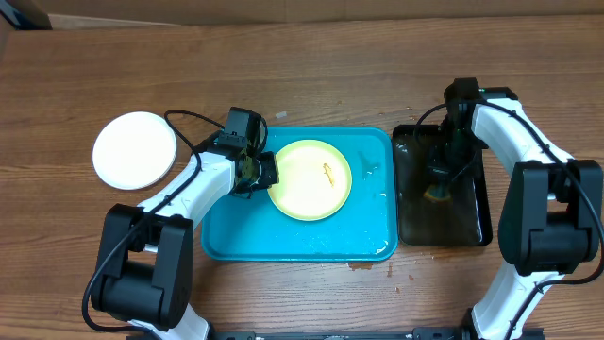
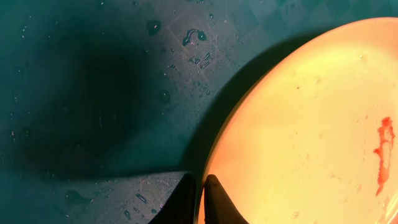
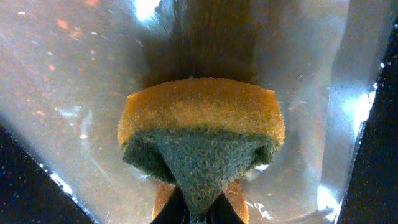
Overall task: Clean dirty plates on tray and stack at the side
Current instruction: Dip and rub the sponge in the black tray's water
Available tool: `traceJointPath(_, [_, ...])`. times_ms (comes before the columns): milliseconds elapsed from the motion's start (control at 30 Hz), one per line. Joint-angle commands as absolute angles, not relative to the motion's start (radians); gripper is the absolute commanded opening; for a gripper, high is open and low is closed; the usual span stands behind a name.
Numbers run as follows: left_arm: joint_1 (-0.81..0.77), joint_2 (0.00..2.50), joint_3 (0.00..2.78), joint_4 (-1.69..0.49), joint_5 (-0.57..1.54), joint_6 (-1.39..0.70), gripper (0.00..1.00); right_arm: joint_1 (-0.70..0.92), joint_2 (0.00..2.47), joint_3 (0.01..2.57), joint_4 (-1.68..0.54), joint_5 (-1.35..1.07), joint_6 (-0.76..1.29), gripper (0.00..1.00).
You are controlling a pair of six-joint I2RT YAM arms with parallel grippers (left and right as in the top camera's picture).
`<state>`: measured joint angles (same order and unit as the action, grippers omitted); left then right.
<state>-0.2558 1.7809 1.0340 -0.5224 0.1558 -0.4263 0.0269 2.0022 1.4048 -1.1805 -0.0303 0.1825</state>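
Task status: one plate set aside, one plate on the tray not yet cleaned.

A white plate (image 1: pixel 135 149) lies on the surface (image 1: pixel 311 66) to the left of the tray (image 1: pixel 226 236), apart from it, and looks clean. It is judged to be the start of the stack. The yellow plate (image 1: pixel 310 179) lies inside the tray and carries an orange smear (image 2: pixel 384 155), so its cleaning is judged unfinished. The left claw (image 2: pixel 199 199) is closed tight on the left rim of the yellow plate, one finger on each side of the edge. The right claw (image 3: pixel 198 208) is closed on the sponge (image 3: pixel 202 137), pinching it over the wet black tray (image 1: pixel 472 227), well apart from the plate. No third plate is in view. Remaining steps: wipe the yellow plate, then stack it on the white plate.
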Motion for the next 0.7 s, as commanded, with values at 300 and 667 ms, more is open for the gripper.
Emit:
traceJointPath(300, [-0.264, 1.795, 1.034, -0.527, 0.146, -0.425, 0.15, 0.027, 1.988, 1.433, -1.184, -0.055, 0.183, 0.04])
traceJointPath(667, [-0.264, 1.795, 1.034, -0.55, 0.146, -0.425, 0.1, 0.027, 1.988, 1.433, -1.175, -0.054, 0.178, 0.04])
